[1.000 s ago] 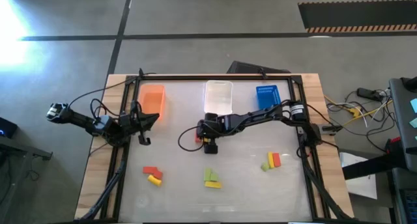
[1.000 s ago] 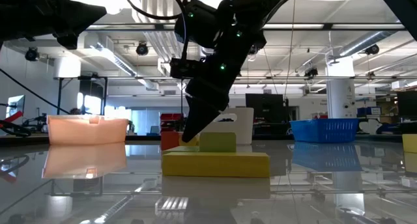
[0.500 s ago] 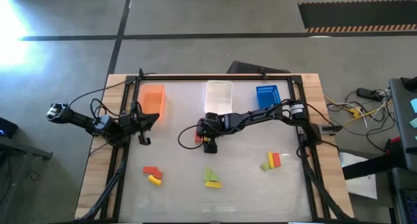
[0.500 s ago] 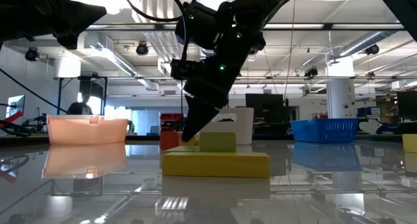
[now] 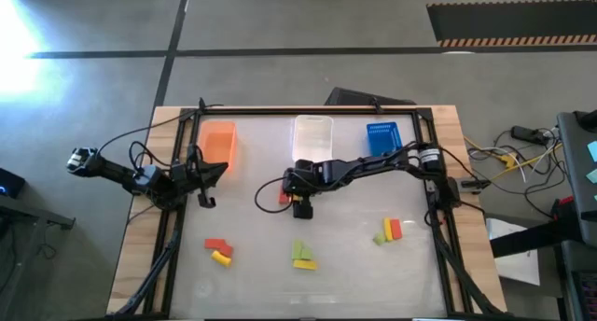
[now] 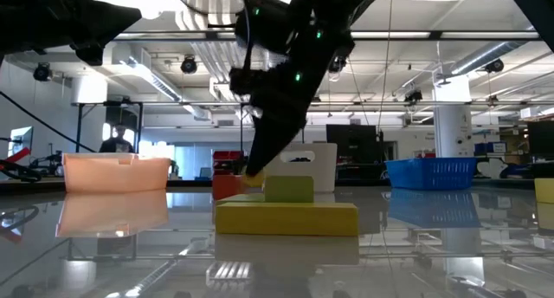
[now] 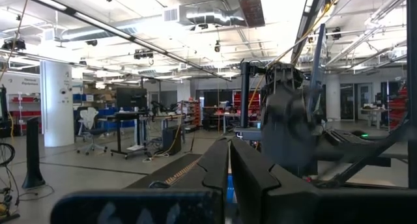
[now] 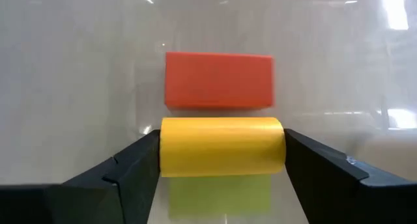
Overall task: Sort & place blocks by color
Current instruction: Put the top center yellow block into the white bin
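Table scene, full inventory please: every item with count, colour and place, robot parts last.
Bins: 3 along the table's far edge; orange bin left, clear bin centre, blue bin right.
Yellow block: 1, between the right gripper's fingers.
Red block: 1, on the table just left of it.
Near-left blocks: 3, two red, one yellow.
Near-centre blocks: 2 or 3, green, yellow.
Near-right blocks: 3, green, yellow, red.
Right gripper: mid-table.
Left gripper: left side, waiting.

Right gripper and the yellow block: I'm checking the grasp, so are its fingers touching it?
Touching. In the right wrist view, both fingers of the right gripper press against the ends of the yellow block, with no gap on either side.
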`<act>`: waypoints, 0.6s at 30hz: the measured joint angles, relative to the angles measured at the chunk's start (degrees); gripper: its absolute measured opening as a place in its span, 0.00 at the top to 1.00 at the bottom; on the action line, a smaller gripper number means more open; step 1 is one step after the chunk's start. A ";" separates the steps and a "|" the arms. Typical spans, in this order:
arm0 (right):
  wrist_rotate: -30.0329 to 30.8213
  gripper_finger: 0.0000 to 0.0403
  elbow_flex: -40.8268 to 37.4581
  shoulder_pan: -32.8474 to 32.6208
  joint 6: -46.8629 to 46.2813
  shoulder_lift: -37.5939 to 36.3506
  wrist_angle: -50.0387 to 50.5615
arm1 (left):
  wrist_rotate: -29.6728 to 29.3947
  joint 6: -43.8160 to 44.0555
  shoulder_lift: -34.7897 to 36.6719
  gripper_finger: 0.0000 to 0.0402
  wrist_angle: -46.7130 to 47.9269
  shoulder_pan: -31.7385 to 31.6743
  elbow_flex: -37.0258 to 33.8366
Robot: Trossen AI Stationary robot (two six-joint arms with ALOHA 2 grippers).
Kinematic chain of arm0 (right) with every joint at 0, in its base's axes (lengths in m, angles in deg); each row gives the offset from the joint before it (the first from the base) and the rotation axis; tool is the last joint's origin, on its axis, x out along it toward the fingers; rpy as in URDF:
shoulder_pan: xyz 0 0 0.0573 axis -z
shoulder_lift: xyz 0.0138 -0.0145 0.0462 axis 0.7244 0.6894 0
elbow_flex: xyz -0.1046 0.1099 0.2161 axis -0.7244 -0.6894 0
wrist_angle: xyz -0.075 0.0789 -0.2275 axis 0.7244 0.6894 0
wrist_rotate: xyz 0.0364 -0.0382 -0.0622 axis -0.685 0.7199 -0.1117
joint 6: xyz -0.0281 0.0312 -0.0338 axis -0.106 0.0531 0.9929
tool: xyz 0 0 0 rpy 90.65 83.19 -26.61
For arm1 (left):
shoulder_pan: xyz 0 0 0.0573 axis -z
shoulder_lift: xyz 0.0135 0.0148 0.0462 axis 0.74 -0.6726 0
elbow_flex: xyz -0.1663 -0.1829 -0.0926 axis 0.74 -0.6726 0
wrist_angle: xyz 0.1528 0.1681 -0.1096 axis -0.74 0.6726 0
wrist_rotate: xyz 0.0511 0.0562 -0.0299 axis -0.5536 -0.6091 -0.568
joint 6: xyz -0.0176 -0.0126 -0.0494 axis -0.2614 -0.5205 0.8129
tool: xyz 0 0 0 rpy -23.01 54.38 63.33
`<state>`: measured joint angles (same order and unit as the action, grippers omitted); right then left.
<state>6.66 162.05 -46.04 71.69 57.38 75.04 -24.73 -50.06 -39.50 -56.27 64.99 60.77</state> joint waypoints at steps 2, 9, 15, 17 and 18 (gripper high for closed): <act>-0.11 0.31 0.57 0.00 -0.92 -2.53 2.09 | 0.01 0.00 0.19 1.00 0.10 0.00 0.00; 1.40 0.31 2.38 0.82 1.78 -12.11 8.96 | 0.02 0.06 0.37 1.00 0.02 0.00 0.00; 3.80 0.32 2.80 7.08 7.16 -15.65 10.27 | -0.13 -0.04 0.37 1.00 -0.12 0.00 0.00; 3.09 0.32 2.80 9.61 9.25 -15.13 10.28 | -0.30 -0.02 0.35 1.00 -0.14 0.00 0.00; 2.79 0.32 2.82 10.88 10.13 -14.58 10.26 | -0.54 -0.02 0.37 1.00 -0.14 0.00 0.00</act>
<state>9.45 164.87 -35.16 81.82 42.79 85.30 -25.27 -50.08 -39.13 -56.41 64.99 60.77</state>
